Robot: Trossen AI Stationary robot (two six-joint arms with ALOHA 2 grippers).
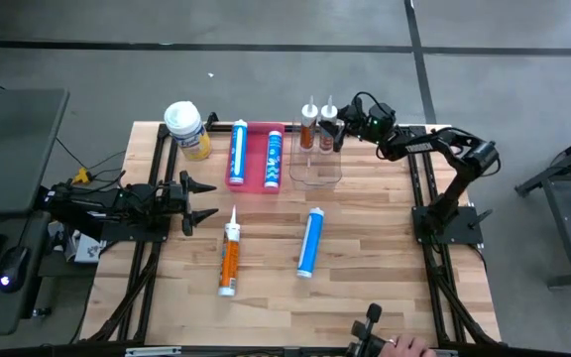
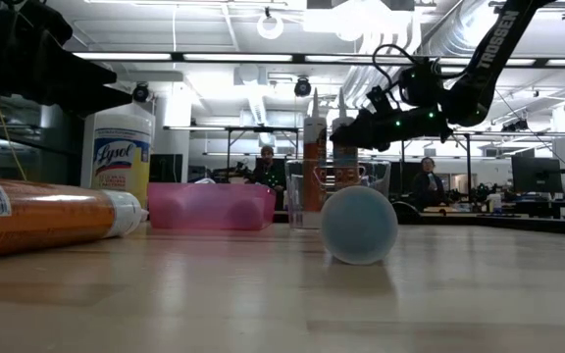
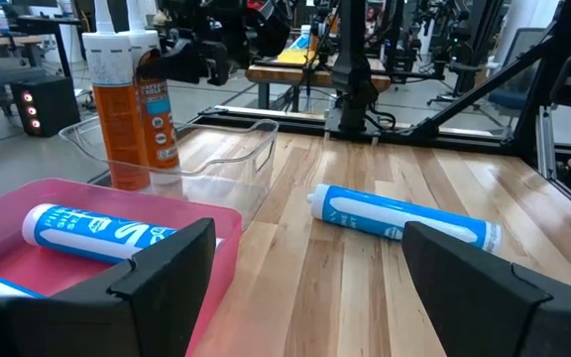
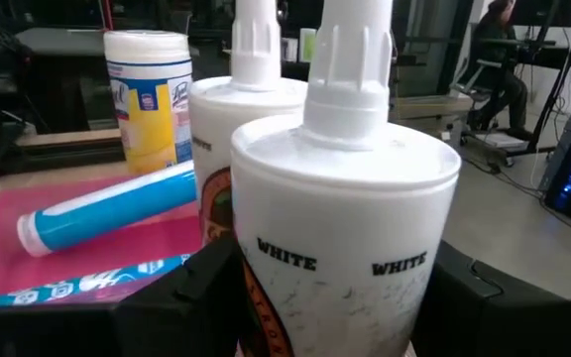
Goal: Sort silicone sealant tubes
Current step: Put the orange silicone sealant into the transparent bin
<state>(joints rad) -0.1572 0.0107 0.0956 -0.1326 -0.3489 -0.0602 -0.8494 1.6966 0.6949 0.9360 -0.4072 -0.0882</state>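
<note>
While parked at frame left, left gripper (image 1: 204,199) spread wide and empty, nearer both loose tubes: orange tube (image 1: 229,255) below it, long axis up-down; blue tube (image 1: 310,241) lower centre, near-vertical. Right gripper (image 1: 342,123) upper right, straddling an upright orange tube (image 4: 340,218) in the clear bin (image 1: 315,171), beside its twin; grip itself unclear. Pink tray (image 1: 255,184) holding two blue tubes.
</note>
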